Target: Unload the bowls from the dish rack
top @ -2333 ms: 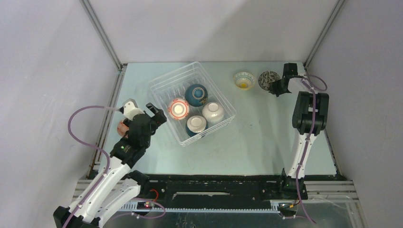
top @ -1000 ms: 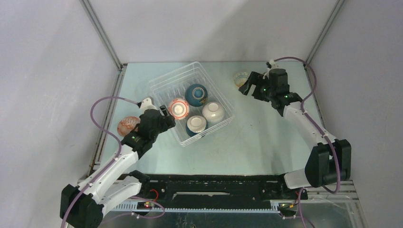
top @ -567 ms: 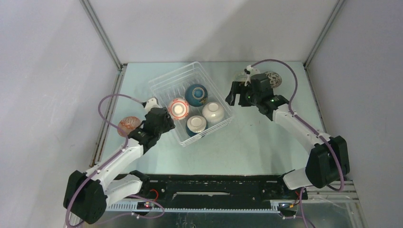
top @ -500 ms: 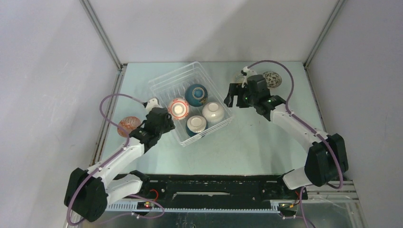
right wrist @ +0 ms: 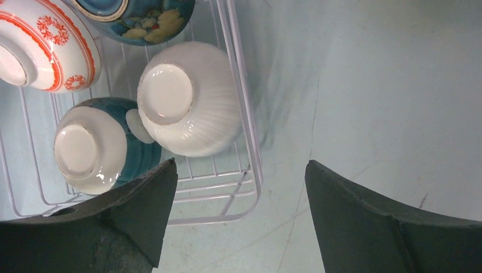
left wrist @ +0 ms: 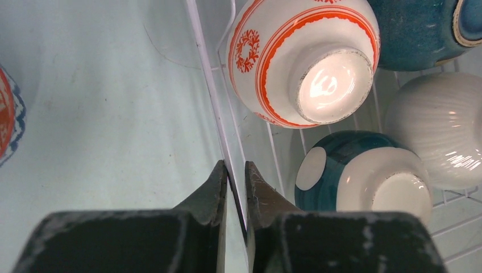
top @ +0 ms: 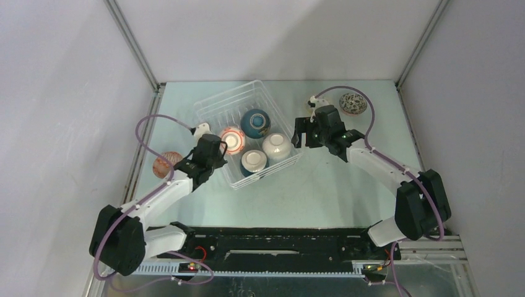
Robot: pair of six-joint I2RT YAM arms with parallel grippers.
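The white wire dish rack holds several upside-down bowls: a red-patterned bowl, a dark teal bowl, a plain white bowl and a teal-and-white bowl. My left gripper is at the rack's left side. In the left wrist view it is shut on the rack's rim wire, just short of the red-patterned bowl. My right gripper hangs open over the rack's near right corner, beside the white bowl, with nothing between its fingers.
An orange-red patterned bowl sits on the table left of the rack, close to the left arm. A speckled bowl stands at the back right. Metal frame posts and grey walls enclose the table's sides.
My left gripper has closed on the rack's left rim. The right arm has swung left from the back-right bowls to the rack's right side, its gripper now open.
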